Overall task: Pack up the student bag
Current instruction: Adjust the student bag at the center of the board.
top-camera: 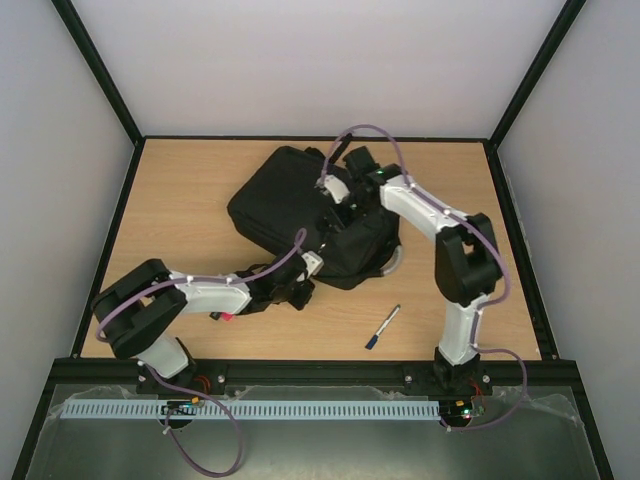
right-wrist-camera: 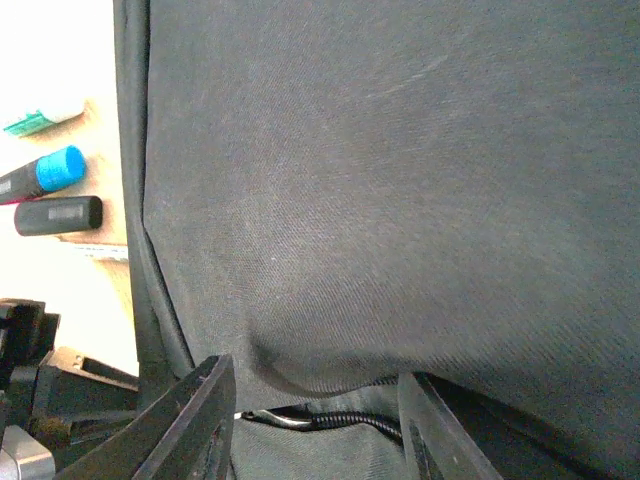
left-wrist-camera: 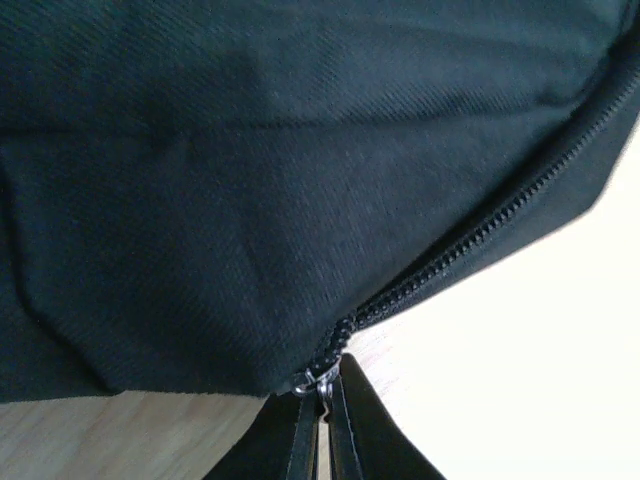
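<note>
Though the student bag fills most of both wrist views, I can see some of its edges there, and from above my arms hide part of its near side. It lies mid-table, toward the back. My left gripper pinches the zip pull at the bag's near edge. My right gripper is by the bag's zip, fingers open. A pen lies well apart.
</note>
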You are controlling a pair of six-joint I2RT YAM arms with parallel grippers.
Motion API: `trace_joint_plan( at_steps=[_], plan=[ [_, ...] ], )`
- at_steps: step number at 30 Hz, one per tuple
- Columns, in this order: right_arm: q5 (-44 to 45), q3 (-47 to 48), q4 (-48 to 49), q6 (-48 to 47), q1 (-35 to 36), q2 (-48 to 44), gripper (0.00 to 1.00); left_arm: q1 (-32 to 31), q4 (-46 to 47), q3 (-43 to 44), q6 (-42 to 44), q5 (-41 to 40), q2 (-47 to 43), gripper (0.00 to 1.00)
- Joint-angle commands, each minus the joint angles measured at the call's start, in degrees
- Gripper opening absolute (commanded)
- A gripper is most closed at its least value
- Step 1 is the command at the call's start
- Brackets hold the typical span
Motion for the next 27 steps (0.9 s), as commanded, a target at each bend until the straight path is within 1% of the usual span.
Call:
trace_joint_plan(
  at_steps=[1,6,12,15,17,20,27],
  plan=[
    [-4.7,5.7,-2.0,-1.1,6.7,7.3,0.45,2.1,-4.0,-3.1,-4.6,-3.8,-3.8,0.02],
    [-4.1,6.6,-2.4,-0.1,8.2,11.1,0.43,4.1,-5.5,-4.9,-5.3,-4.7,-5.7,0.02],
    [-3.6,7.1,-4.8,-0.2,8.1,2.6,0.43,4.6,-5.1,-6.1,-5.0,-5.1,-6.7,0.03],
    [-4.8,10.9,-7.3,0.5,8.2,0.6,0.43,4.7,-4.3,-6.8,-4.8,-5.0,-7.2,0.03],
    [-5.6,13.2,-7.1,1.9,8.2,0.7,0.43,4.7,-3.6,-7.4,-4.8,-4.6,-7.8,0.02],
    [-6.4,16.9,-6.5,3.7,8.2,3.7,0.41,4.6,-3.2,-8.1,-5.1,-4.5,-9.2,0.02],
    [-7.2,27.5,-8.3,3.9,10.3,16.8,0.40,4.6,-3.6,-9.2,-5.4,-4.1,-12.3,0.02]
  ],
)
